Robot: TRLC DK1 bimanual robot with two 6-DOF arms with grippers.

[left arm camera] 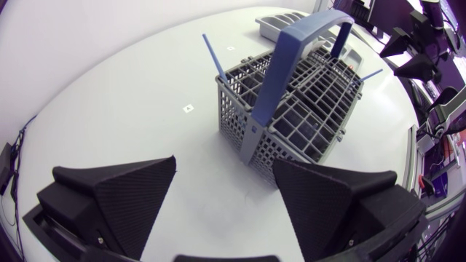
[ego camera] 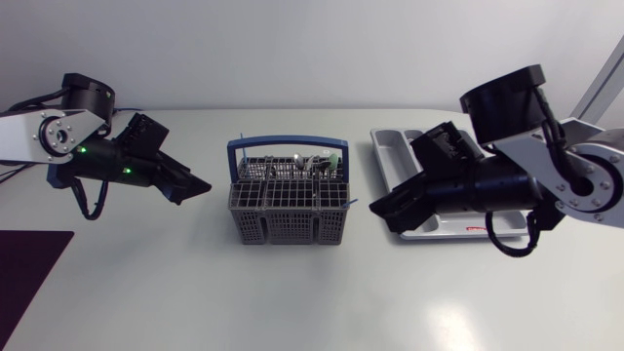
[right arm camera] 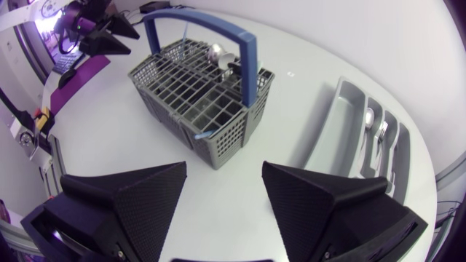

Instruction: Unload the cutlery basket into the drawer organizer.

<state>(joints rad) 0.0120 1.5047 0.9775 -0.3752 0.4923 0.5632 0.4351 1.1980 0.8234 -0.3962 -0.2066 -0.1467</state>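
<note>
One basket (ego camera: 288,226) stands mid-table, its blue handle (ego camera: 288,143) upright, with cutlery (ego camera: 310,164) in the rear compartments, too bunched to count. One organizer (ego camera: 388,148) lies just right of it, holding at least two pieces (right arm camera: 370,116). The right gripper (ego camera: 373,205) hangs over the organizer's near corner and the left gripper (ego camera: 200,187) left of the basket. Both have fingers wide and hold nothing. White table (ego camera: 292,302) shows between each and the basket, and one purple mat (ego camera: 29,268) lies at the front left corner
</note>
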